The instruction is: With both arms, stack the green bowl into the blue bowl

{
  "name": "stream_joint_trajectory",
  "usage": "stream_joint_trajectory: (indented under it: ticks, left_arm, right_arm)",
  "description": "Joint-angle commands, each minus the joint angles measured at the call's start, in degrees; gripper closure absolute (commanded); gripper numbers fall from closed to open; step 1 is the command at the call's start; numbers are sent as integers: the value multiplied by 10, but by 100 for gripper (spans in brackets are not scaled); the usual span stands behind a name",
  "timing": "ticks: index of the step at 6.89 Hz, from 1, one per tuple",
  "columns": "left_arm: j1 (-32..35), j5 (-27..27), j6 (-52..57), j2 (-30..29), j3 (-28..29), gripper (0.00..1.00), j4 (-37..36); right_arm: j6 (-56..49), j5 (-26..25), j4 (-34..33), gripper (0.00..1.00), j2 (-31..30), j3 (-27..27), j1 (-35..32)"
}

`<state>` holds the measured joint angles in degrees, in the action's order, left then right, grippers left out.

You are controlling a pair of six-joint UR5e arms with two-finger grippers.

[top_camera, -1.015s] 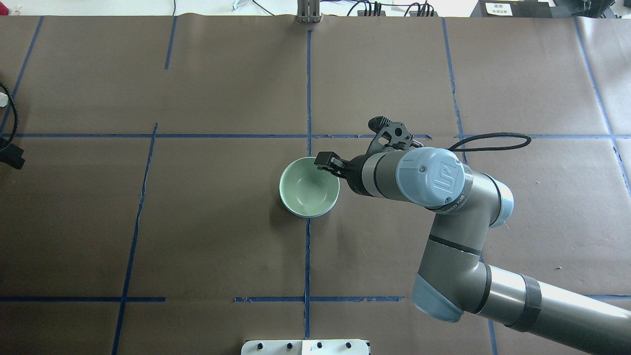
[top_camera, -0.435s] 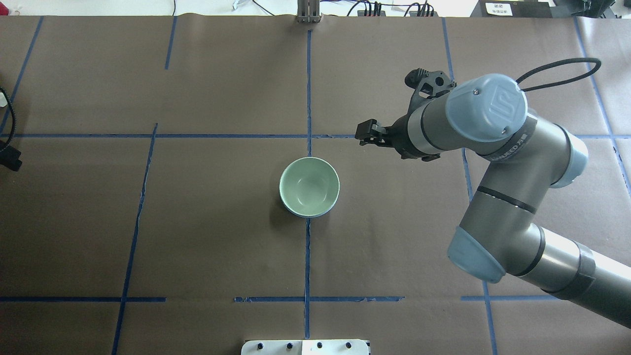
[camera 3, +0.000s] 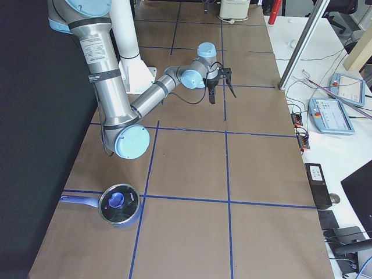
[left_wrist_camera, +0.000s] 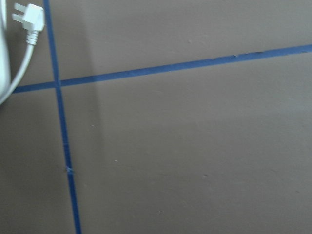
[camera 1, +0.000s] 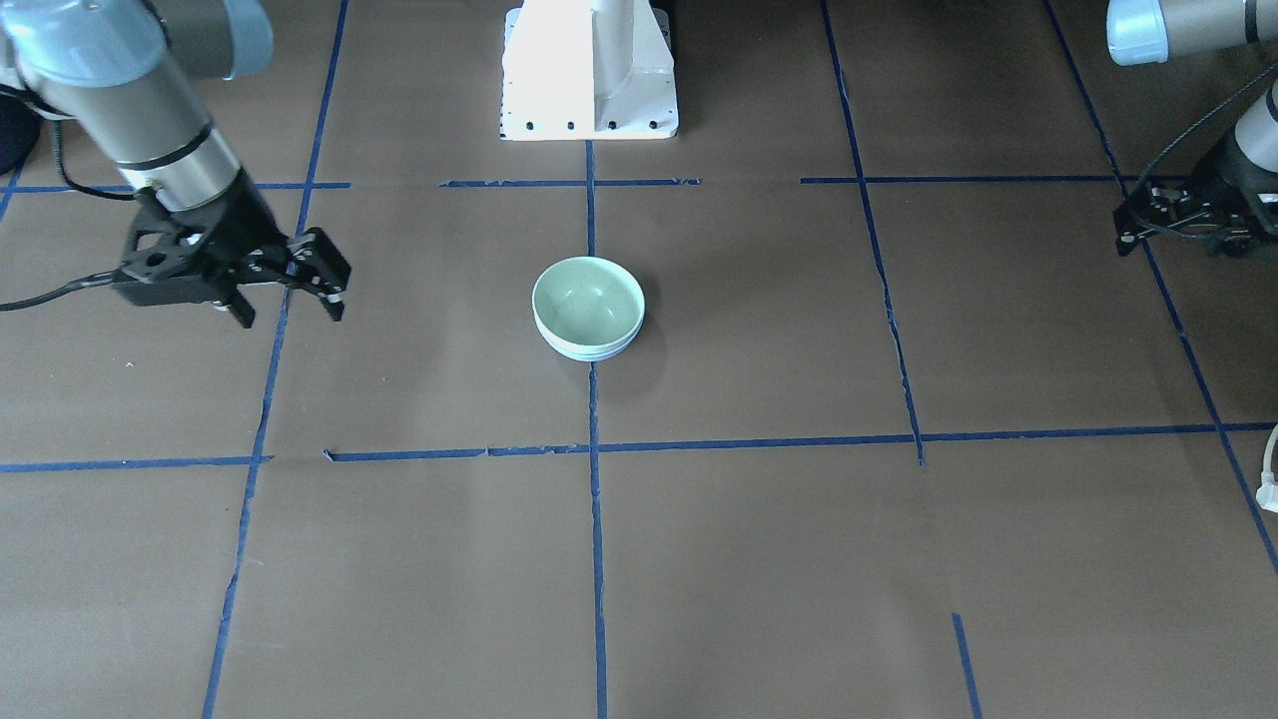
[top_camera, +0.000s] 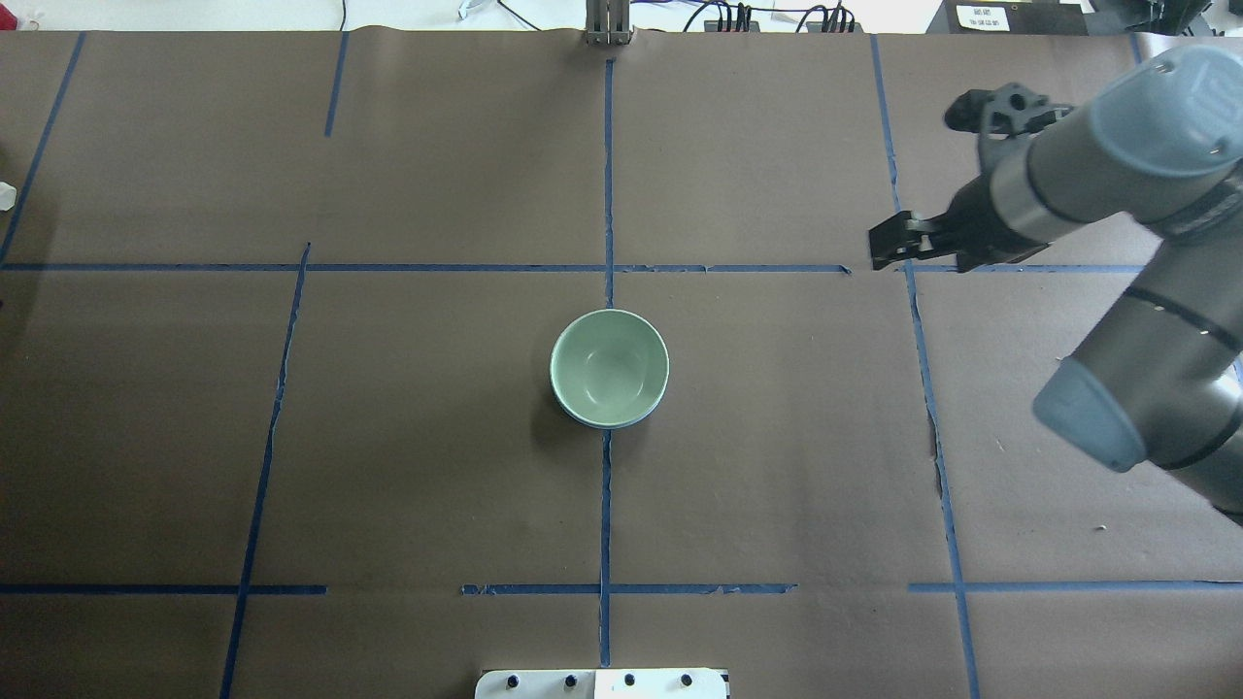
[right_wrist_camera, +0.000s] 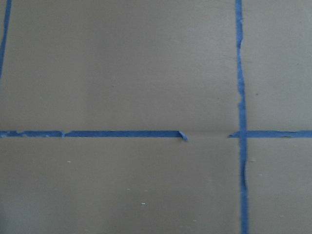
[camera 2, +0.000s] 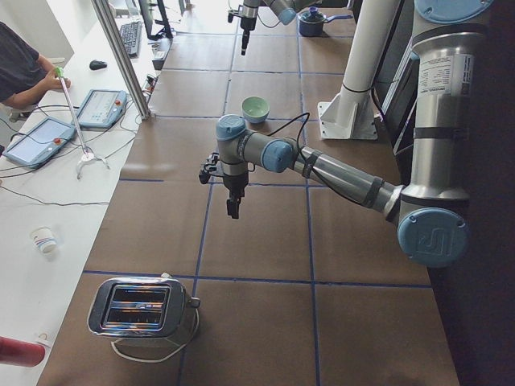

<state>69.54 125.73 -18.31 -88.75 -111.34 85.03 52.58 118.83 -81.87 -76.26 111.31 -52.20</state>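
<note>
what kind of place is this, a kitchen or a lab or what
Most likely a robotics lab or test cell, not a kitchen: two robot arms stand at a paper-covered table gridded with blue tape, and control tablets lie on a side bench beside it.

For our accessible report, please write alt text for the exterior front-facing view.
A green bowl sits nested inside a blue bowl at the middle of a brown table marked with blue tape lines. The right gripper hangs open, apart from the bowls, at the picture's left; the left gripper is at the right edge.
</note>
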Motion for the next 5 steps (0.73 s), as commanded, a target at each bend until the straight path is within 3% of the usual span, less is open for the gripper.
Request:
stream_joint_trajectory:
  ticks: [1,3,4,5]
  left_arm:
    - [79,86,116,0,74,0,1]
    - [135,96,200,0,121,0,0]
    - [140,96,203,1,123,0,0]
    - [151,96,203,1,134,0,-4]
  right_arm:
    - [-180,113,10,0,-72,-35,-120]
    - [-352,200,29,0,-133,-100,-241]
    - [-360,242,29,0,-141,-135,-271]
    - [-363,241,32,0,-126,-140,-277]
